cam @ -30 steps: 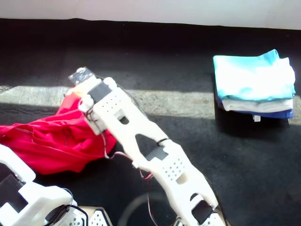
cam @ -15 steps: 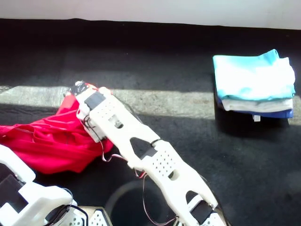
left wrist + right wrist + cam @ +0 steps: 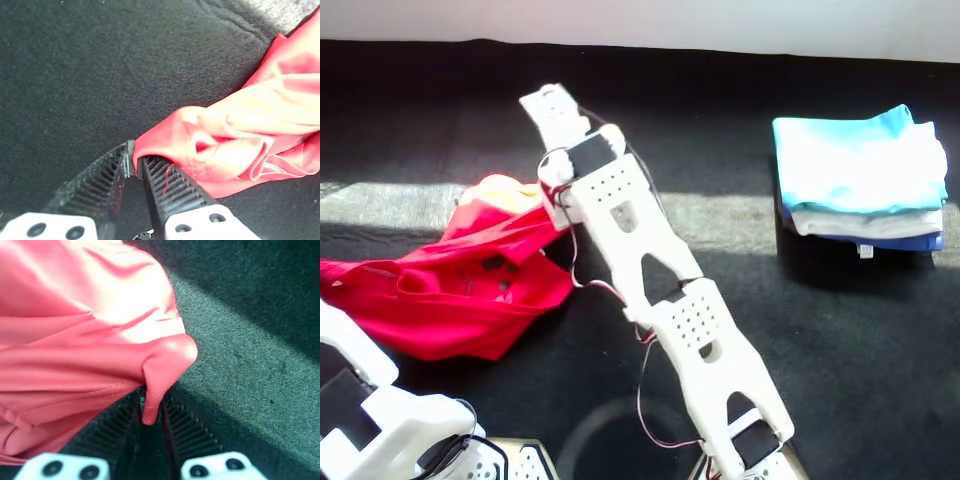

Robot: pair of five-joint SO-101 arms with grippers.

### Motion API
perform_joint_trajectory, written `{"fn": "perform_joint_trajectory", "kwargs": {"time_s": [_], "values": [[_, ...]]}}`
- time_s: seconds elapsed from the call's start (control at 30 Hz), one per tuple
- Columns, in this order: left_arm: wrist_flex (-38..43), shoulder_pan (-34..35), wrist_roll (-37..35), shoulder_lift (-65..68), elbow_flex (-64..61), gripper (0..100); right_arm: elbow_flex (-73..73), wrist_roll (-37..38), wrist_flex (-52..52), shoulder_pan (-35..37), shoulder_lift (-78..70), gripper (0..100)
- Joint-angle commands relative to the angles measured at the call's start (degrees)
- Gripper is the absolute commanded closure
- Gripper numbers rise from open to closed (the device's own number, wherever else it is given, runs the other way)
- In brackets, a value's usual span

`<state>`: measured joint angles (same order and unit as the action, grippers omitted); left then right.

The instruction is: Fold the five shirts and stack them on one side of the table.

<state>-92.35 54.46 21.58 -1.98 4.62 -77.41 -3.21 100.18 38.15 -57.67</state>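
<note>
The left jaws and right jaws each clamp a fold of the red shirt (image 3: 450,300). It looks limp and light, so hems likely hold best.

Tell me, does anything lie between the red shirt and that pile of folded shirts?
Nothing visible lies on the dark table between the red shirt and the folded pile. Only the right arm, its fingers shut on the shirt's edge, stretches across that side.
</note>
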Motion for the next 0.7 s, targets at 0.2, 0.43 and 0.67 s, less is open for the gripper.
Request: {"fn": "perform_joint_trajectory", "kwargs": {"time_s": [0.2,0.43,0.67], "values": [[0.4,-19.1,0.0,-0.6,-0.5,99,-10.9,3.4,0.8,-14.9,5.1,99.3],[-1.8,-38.0,-0.1,-1.0,17.3,99,-11.9,9.6,0.9,-25.3,19.5,99.3],[-6.9,-47.0,-0.1,-1.0,39.9,99,-11.7,14.0,0.9,-31.6,35.6,99.3]]}}
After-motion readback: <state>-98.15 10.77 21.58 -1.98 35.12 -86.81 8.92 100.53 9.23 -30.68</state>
